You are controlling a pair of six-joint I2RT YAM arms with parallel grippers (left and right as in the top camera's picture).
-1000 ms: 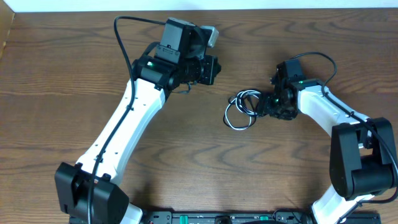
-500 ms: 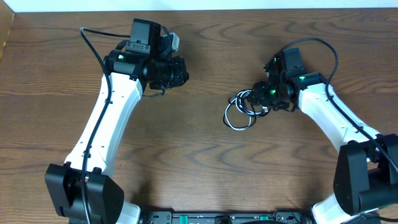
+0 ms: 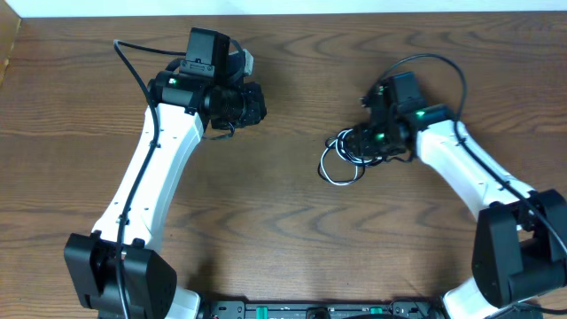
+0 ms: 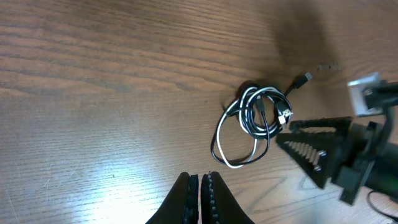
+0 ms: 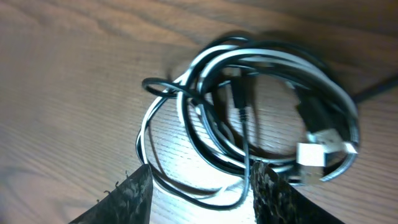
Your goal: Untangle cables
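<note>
Cables (image 3: 343,152), white and black, lie coiled in one tangled bundle on the wooden worktop (image 3: 283,230). Right jaws gape wide at the bundle's edge, gripping nothing. Left jaws are pressed together, empty, well apart from the bundle.

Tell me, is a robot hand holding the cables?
No, nothing is held. The right gripper is open, its fingers above the cables, not squeezing them. The left gripper is shut on nothing, away from them.
</note>
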